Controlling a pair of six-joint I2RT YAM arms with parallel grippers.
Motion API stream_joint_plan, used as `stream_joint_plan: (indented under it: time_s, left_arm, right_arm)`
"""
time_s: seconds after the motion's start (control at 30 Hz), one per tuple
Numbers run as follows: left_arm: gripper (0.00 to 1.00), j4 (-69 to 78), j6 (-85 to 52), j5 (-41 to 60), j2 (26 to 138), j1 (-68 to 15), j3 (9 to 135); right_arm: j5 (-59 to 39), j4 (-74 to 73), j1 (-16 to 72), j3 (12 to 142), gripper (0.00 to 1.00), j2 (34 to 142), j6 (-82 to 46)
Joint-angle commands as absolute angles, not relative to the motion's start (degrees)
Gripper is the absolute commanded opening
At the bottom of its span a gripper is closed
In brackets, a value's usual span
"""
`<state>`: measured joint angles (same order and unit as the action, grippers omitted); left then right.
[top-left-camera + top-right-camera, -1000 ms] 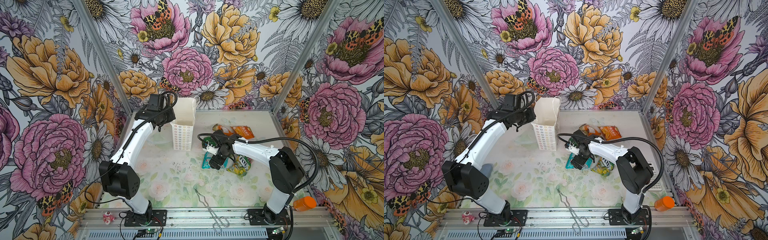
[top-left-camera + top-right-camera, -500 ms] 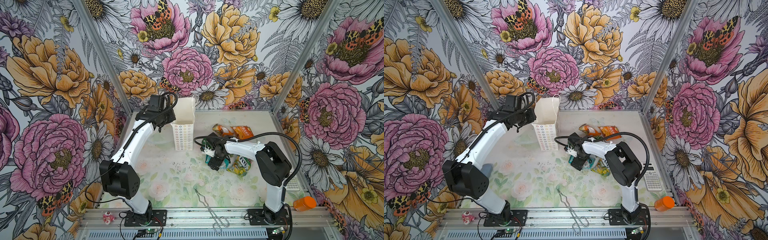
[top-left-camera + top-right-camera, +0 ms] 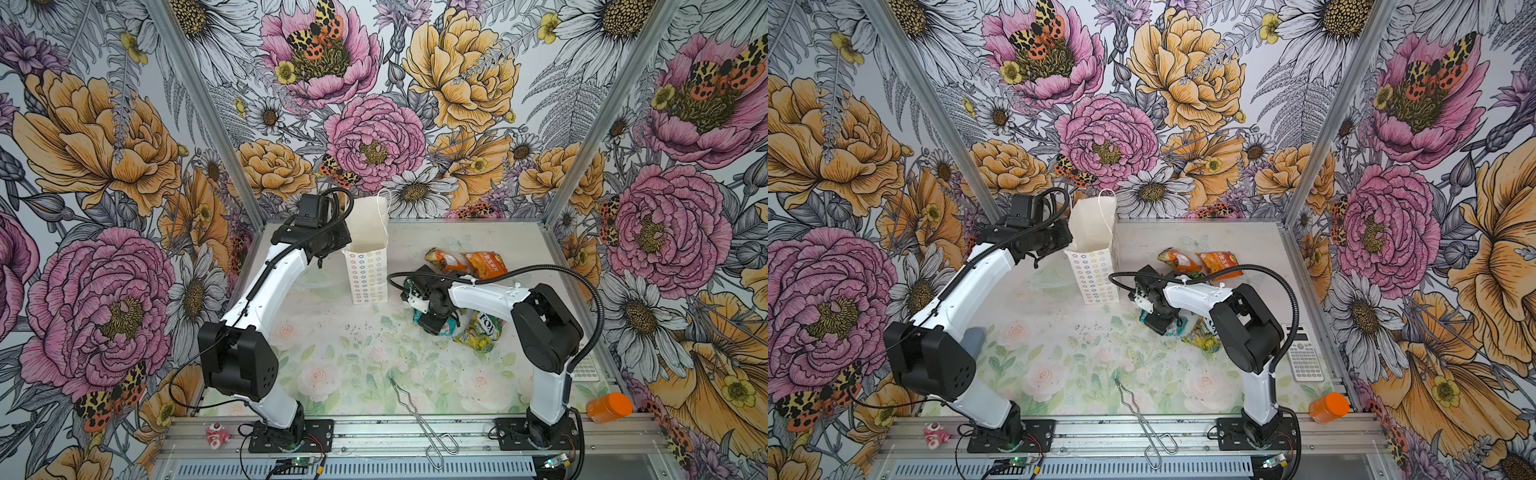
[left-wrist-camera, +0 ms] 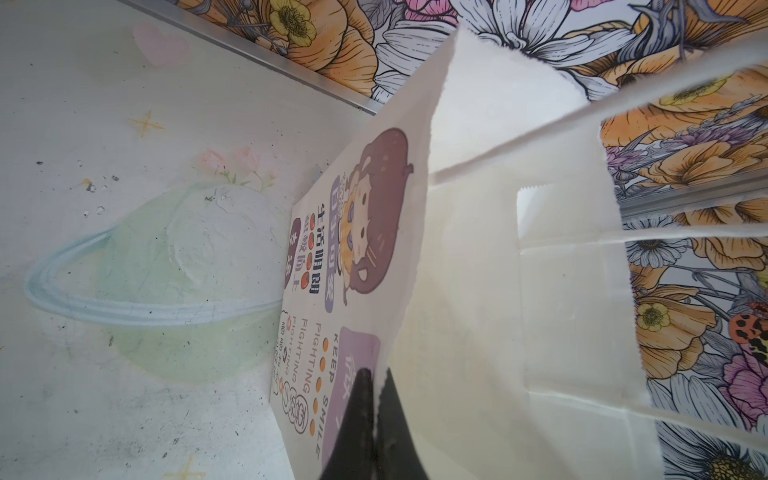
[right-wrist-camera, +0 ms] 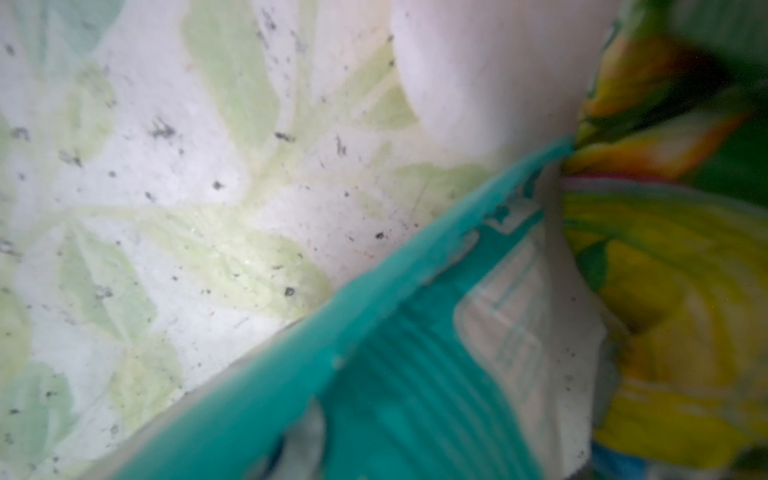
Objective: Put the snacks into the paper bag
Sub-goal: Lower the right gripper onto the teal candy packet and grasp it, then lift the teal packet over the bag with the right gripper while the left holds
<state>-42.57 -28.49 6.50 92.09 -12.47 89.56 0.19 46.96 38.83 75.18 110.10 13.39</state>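
The white paper bag stands upright at the back, its cartoon-girl face seen in the left wrist view. My left gripper is shut on the bag's left rim. My right gripper is pressed down on a teal snack packet, which is bunched up between its jaws. The yellow-green FOX packet lies right beside it. Two orange packets lie behind the right arm.
Metal tongs lie near the front edge. An orange bottle stands at the front right corner. A calculator lies by the right wall, and a pink-white toy sits on the front rail. Flowered walls enclose three sides.
My right gripper has dropped onto the teal packet and its jaws have closed in on it, crumpling the packet. The left gripper and the bag have not moved.
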Motion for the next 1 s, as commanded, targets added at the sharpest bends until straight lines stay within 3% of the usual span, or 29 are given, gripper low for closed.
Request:
stream_joint_plan:
  time_s: [0.0,0.63,0.97]
  left_arm:
    - [0.0,-39.7,-29.9,8.0,90.2,-12.0,88.6]
    - [0.0,-37.8,-30.3,9.4,89.6,-11.6,86.9]
    - [0.0,-36.9,-31.0,9.9,89.3,-11.6,86.7]
  right_arm:
    - [-2.8,47.6,39.1,74.3,0.52,108.4,12.6]
    - [-16.1,47.6,36.9,75.2,0.44,96.1,11.5]
    - [-25.7,47.6,35.1,86.4,0.43,91.1,10.2]
